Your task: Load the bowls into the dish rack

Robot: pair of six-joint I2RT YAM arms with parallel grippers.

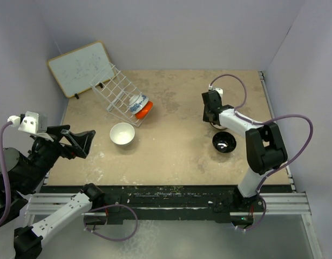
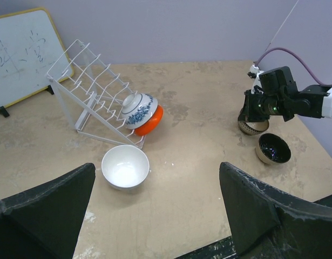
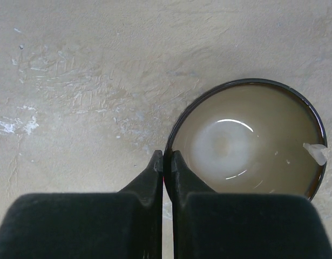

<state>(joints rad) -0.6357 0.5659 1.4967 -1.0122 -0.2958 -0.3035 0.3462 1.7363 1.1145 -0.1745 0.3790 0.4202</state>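
The right claw (image 3: 163,159) is pinching shut on the near rim of the brown bowl (image 3: 246,143), one finger inside the wall and one outside. The bowl is sitting mouth up at the right side of the table (image 1: 176,156), showing a tan inside with a paler ring at the bottom and a small pale scrap by its far edge. Whether it is resting on the table or being raised just off it, I cannot tell. The black bowl (image 1: 224,142) is standing just beside it, nearer the arm bases, also mouth up and apart from the claw.

The left claw (image 1: 89,143) is hovering wide open over the left edge of the table, gripping nothing and pointing toward the middle. The white bowl (image 1: 122,134) is sitting upright just ahead of it, near the low end of the dish rack (image 1: 114,94).

The rack is lying at a slant at the far left of the table, beside the whiteboard (image 1: 79,67). The blue-and-white bowl (image 1: 137,101) and the orange bowl (image 1: 146,110) are standing on edge at its lower end, touching each other, with the orange one on the outside.
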